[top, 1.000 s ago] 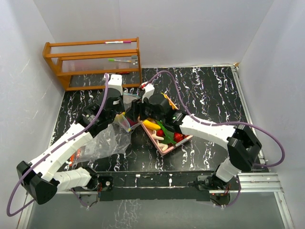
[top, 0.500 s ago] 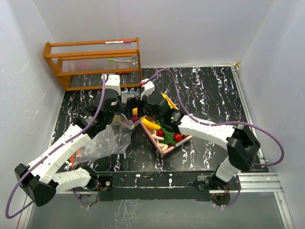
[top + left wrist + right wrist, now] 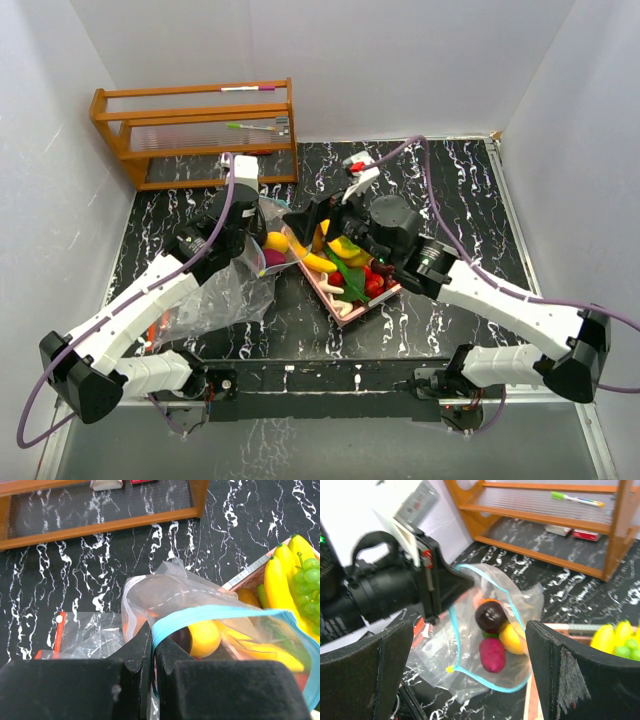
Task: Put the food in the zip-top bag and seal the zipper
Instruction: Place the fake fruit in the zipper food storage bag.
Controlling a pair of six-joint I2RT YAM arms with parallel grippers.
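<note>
Over the marbled table: bag pinched open, right fingers spread

Above the table (image 3: 450, 200), the top view showed the left gripper (image 3: 258, 222) at the mouth of the zip-top bag (image 3: 225, 295). The bag lay on the black marbled surface just left of the pink tray (image 3: 338, 307). The right gripper (image 3: 308, 225) hovered over the far left end of the tray, beside the bag mouth. A banana bunch (image 3: 320, 262), red fruit (image 3: 375, 287) and a green leafy piece (image 3: 350, 272) lay in the tray. A wooden rack (image 3: 200, 130) stood at the far left.

From the left wrist, the fingers were pressed together on the bag's blue zipper strip (image 3: 225, 614), holding the rim raised. A lemon (image 3: 202, 637) and a dark plum (image 3: 181, 637) sat inside the bag, touching. The banana bunch and green grapes (image 3: 312, 577) rested in the tray beyond.

From the right wrist, both fingers (image 3: 370, 675) stood wide apart and held nothing. Below them the bag gaped, containing the plum, the lemon and a magenta piece (image 3: 492, 655).
</note>
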